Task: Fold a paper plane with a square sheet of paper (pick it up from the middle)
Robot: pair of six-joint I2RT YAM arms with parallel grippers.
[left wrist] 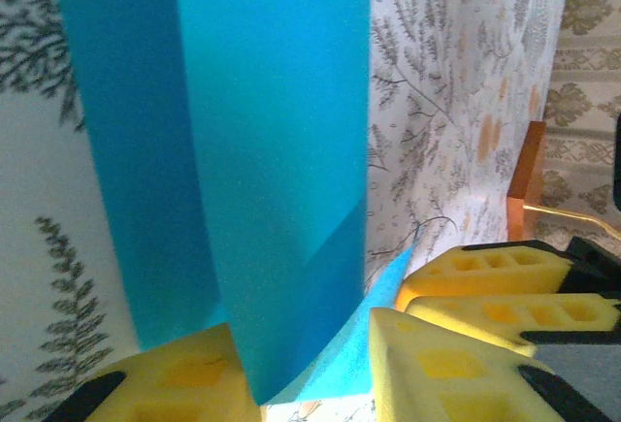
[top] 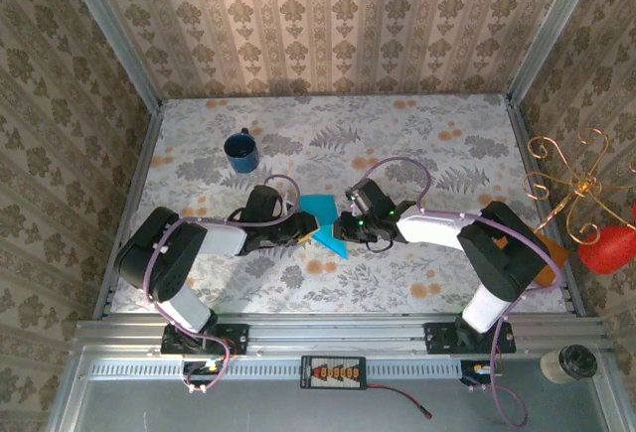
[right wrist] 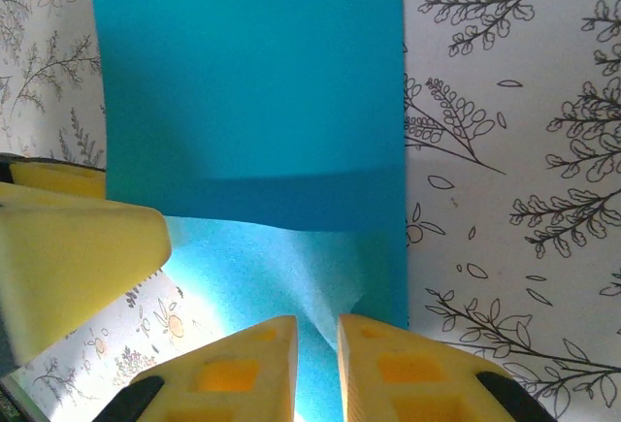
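Folded square sheet of paper (top: 320, 212) in the middle of the bench (top: 417, 154), propped up for creasing. At its nine o'clock, left tool (left wrist: 303, 337) partly open around it. At three o'clock, right tool (right wrist: 317, 327) nearly closed over an edge (pinching? can't tell).

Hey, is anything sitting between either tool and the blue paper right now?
Nothing visible does. The square sheet of paper sits between the fingers of the left tool and of the right tool; the mug stands apart, toward the far left.
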